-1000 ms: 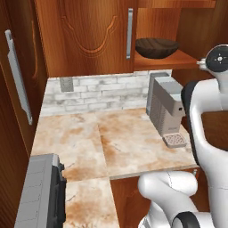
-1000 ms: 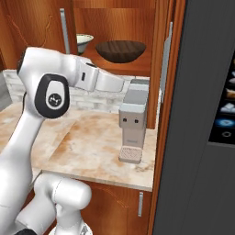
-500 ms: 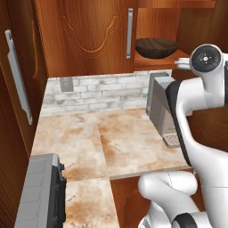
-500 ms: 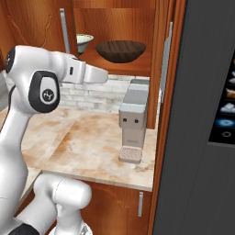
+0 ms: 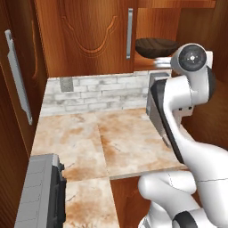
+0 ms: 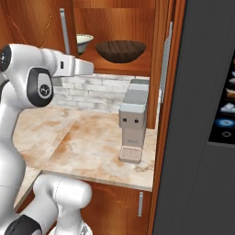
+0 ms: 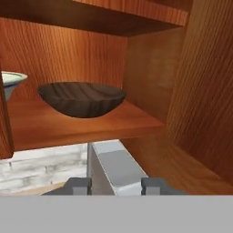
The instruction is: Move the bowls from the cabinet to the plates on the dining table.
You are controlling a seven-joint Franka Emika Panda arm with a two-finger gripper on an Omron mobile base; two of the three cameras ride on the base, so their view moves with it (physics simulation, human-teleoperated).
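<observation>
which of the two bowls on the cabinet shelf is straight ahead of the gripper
The plain dark brown wooden-looking bowl, centred in the hand view. The cream bowl with the dark band sits off at the left edge, half hidden by the cabinet door.

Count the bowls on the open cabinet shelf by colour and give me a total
Dark brown bowl: 1
Cream bowl with a dark band, partly hidden by the door edge: 1
Total: 2, both sitting on the cabinet shelf above the grey coffee machine.
</observation>
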